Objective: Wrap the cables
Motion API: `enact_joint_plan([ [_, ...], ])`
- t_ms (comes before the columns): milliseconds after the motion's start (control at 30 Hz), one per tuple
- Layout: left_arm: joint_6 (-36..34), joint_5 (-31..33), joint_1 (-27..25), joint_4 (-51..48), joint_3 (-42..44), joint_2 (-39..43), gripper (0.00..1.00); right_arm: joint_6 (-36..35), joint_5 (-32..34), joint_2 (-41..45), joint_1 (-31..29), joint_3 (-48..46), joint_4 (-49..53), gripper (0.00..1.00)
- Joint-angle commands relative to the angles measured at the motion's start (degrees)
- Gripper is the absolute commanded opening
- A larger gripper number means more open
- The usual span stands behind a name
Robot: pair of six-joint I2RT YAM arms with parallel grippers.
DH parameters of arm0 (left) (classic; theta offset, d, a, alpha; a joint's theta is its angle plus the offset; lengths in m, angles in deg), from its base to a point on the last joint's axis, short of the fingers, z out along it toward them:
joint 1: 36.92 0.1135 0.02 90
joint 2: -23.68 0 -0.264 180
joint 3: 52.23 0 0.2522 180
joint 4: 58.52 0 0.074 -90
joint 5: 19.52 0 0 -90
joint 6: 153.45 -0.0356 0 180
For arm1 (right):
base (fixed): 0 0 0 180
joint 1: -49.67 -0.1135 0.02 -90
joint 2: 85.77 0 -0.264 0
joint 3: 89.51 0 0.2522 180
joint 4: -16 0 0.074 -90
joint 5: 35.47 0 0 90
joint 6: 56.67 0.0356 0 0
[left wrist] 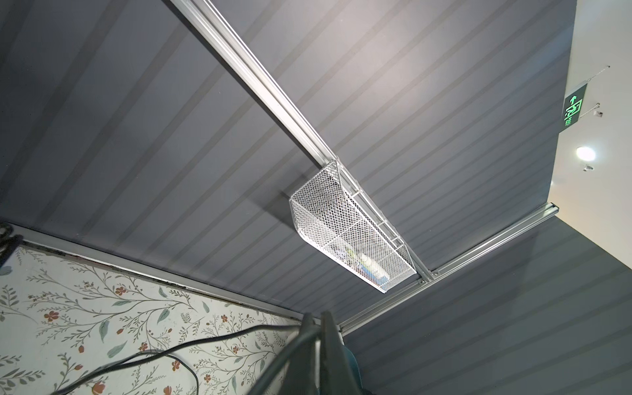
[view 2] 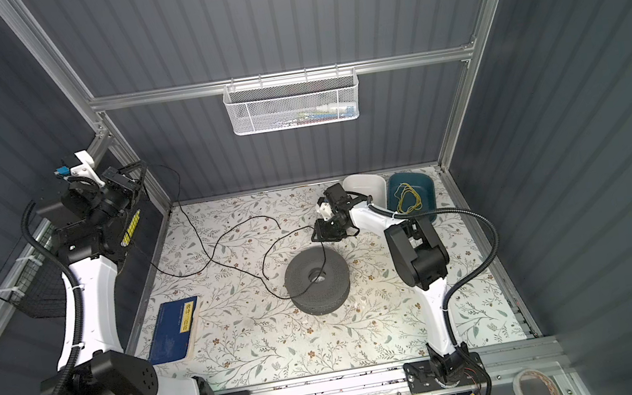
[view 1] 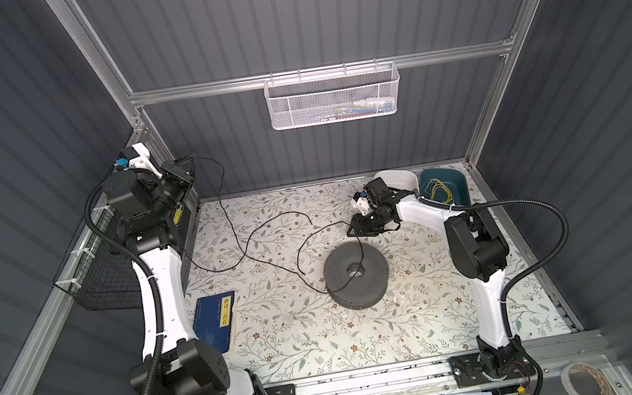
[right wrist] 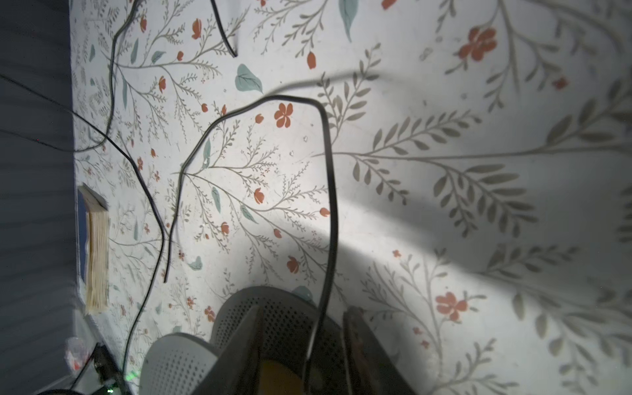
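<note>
The thin black cable (view 1: pixel 298 257) (view 2: pixel 263 266) winds in loose loops over the flowered table (view 1: pixel 304 334). A grey perforated spool (view 1: pixel 356 285) (view 2: pixel 318 286) lies flat mid-table. My left gripper (view 1: pixel 192 163) (view 2: pixel 140 168) is raised high at the back left, shut on the cable (left wrist: pixel 222 337), which hangs from it down to the table; the left wrist view shows the gripper (left wrist: pixel 316 328) pinching it. My right gripper (view 1: pixel 352 231) (view 2: pixel 316 236) hovers just behind the spool (right wrist: pixel 287 307). This gripper (right wrist: pixel 304 318) stands open, and the cable (right wrist: pixel 330 171) runs between its fingers down toward the spool's hub.
A blue book (view 1: pixel 214 322) lies at the table's left edge. A white bin (view 1: pixel 400 180) and a teal bin (view 1: pixel 444 184) holding a yellow wire loop stand at the back right. A white mesh basket (view 1: pixel 333 95) hangs on the back rail, a black wire basket (view 1: pixel 107 274) on the left.
</note>
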Motion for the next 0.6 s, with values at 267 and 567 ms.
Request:
enact_joint_plan([
  [267,-1.6,-0.8,-0.3,0.1,-0.4,1.0,0.0,1.6,-3.6,3.4,0.1,2.0,-2.9,0.0],
  [567,-7.6,3.9,-8.7,-4.9,-3.4,-3.3,0.0,3.1,1.7,19.0,2.3,5.4,-5.6,0.0],
])
